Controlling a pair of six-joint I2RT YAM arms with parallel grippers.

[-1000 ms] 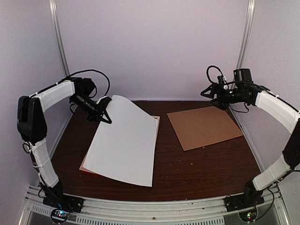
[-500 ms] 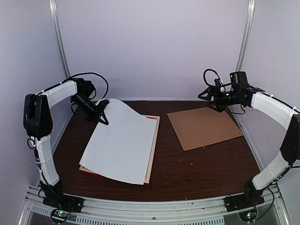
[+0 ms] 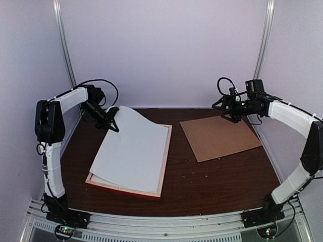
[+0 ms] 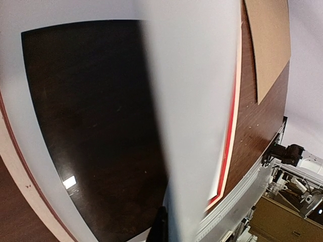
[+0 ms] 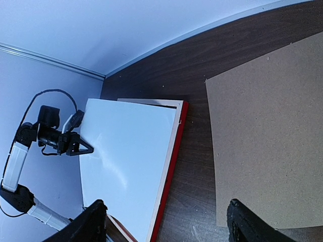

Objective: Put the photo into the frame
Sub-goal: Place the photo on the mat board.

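From above, the left gripper [image 3: 114,126] is clamped on the far-left edge of the photo [image 3: 133,151] (white back up), which drapes over the frame [image 3: 165,156] at the table's left. The left wrist view shows that sheet bowing upward. In the right wrist view, the right gripper [image 5: 166,206] hangs wide open and empty above the brown board [image 5: 267,136].

We can read no text, label, brand, number or sign in any view. The photo [image 3: 133,151] shows us only its plain white back, and we make out no lettering on the frame [image 3: 165,161] or the brown backing board [image 3: 219,136].
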